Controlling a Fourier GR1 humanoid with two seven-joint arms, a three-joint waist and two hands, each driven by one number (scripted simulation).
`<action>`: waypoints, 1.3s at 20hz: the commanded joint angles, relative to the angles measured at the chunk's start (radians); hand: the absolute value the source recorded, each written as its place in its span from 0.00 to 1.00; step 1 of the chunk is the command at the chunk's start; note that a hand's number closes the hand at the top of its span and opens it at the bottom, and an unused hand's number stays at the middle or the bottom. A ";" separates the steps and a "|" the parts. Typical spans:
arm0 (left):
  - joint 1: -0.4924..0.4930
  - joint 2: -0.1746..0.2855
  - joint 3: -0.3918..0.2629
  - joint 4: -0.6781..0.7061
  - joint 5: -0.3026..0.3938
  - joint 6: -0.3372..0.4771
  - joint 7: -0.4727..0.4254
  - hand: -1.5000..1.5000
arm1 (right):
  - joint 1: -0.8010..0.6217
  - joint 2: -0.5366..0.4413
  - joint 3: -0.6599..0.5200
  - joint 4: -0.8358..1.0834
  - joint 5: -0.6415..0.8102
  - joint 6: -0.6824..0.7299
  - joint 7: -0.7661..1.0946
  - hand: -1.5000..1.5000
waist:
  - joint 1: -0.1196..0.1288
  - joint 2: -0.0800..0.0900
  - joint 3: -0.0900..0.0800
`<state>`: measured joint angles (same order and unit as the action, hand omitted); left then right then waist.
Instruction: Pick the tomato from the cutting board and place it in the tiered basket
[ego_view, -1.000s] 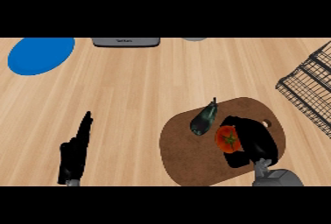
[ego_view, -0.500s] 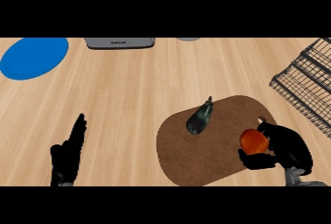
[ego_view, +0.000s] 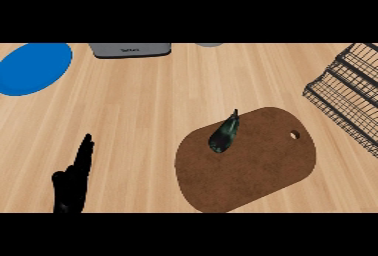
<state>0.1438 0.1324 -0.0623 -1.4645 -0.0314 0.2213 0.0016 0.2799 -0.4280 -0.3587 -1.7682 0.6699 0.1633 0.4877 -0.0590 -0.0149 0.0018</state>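
No tomato in sight now, so where it sits cannot be told! The brown cutting board (ego_view: 251, 170), rounded with a small hole at its far right, carries only a dark green vegetable (ego_view: 224, 134) at its far left edge. Half a second ago the right hand curled round the red-orange tomato at the board's near right; both have left the view. The black wire tiered basket (ego_view: 347, 85) stands far right. The left hand (ego_view: 72, 182) rests near left on the counter (ego_view: 148, 100), fingers straight, holding nothing.
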 joint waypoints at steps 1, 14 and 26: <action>0.005 -0.004 -0.010 0.013 0.006 -0.013 0.042 0.50 | 0.046 0.025 -0.171 -0.172 -0.139 -0.027 0.025 1.00 | 0.007 0.004 -0.004; -0.035 -0.041 -0.032 0.054 -0.033 0.008 0.022 0.50 | -0.028 -0.276 -0.690 -0.529 -0.555 0.241 0.309 1.00 | 0.043 0.012 -0.004; -0.119 -0.058 -0.026 0.084 -0.045 0.001 0.057 0.50 | -0.327 -0.555 -0.527 -0.234 -0.489 0.197 0.503 1.00 | 0.074 0.019 -0.003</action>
<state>0.0714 0.1006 -0.0806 -1.4249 -0.0629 0.2057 0.0189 0.0635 -0.8765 -0.9603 -2.0917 0.1728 0.3774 0.8975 0.0082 -0.0028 0.0027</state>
